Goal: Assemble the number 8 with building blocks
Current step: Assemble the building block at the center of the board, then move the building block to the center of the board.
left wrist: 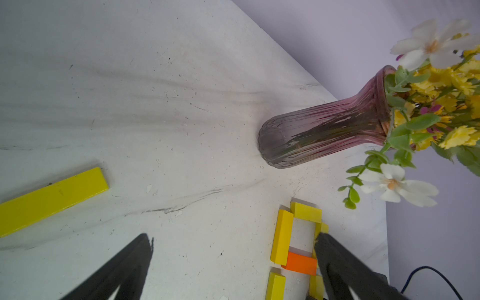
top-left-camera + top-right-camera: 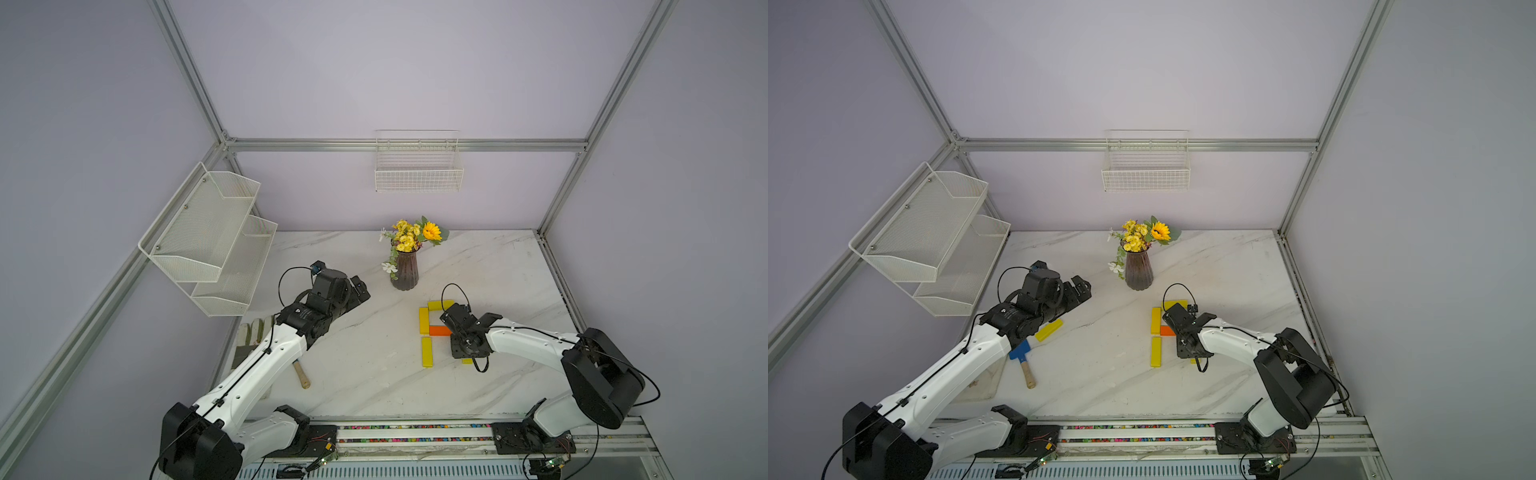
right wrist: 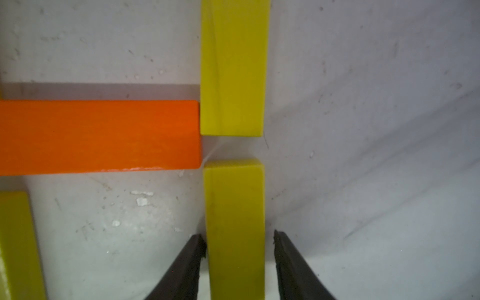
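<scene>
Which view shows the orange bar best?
The right wrist view: the orange bar is large and close, one end in full. In both top views the right arm hides part of it; the left wrist view shows it small.

The left gripper (image 2: pixel 360 291), left of centre in a top view, stands fully spread; the right gripper (image 3: pixel 237 235) points downward, jaws slightly parted.

My matt black fingers (image 3: pixel 184 272) look dull beside the smooth, glossy yellow painted bar (image 3: pixel 235 220); the orange painted bar (image 3: pixel 98 135) shows streaky brushwork. The white marble-look tabletop (image 3: pixel 363 130) is matt and scuffed. The ribbed purple glass vase (image 1: pixel 324 132) gleams.
</scene>
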`<state>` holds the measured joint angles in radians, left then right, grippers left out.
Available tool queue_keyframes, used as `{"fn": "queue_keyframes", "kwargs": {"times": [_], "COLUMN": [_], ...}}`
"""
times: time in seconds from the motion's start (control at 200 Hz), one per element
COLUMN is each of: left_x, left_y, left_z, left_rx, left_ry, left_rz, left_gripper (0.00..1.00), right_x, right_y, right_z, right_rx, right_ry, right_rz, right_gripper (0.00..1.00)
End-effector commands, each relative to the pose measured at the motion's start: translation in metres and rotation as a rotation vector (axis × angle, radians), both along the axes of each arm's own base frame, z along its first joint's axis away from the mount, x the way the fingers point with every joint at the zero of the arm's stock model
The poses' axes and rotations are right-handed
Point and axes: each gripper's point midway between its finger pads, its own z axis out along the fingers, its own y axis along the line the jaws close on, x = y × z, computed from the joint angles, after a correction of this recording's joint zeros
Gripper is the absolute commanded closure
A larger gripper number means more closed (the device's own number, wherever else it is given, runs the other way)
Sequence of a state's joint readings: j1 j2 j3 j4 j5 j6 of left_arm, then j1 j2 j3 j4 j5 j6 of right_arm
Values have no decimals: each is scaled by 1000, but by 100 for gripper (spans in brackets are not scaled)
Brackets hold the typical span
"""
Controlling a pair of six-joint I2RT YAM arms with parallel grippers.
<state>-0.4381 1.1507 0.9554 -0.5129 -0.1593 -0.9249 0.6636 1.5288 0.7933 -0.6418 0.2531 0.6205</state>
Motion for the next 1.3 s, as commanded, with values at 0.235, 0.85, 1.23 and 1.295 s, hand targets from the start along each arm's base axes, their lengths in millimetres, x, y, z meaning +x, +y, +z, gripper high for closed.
{"fn": "queue_keyframes", "kwargs": {"times": [0.235,0.85,1.23,1.295], "left_x": [5,-25,-20,-17], "left_y": [5,100,104,98], "left_z": [30,77,27,7], "left_rx": [-22,116,202,202], "left_ry": [-77,-98,159,249], "left_rz": [24,283,222,170], "left_gripper": [0,0,0,0], "right_x": [-2,18,53,55], "right_y": [-2,252,309,297], "right_z": [67,120,135,157], "right_rx": [67,203,243,236], "right_ry": [-115,-434,-505,-554], "right_rz": [-32,844,799,761], "right_gripper": [46,20,19,18]}}
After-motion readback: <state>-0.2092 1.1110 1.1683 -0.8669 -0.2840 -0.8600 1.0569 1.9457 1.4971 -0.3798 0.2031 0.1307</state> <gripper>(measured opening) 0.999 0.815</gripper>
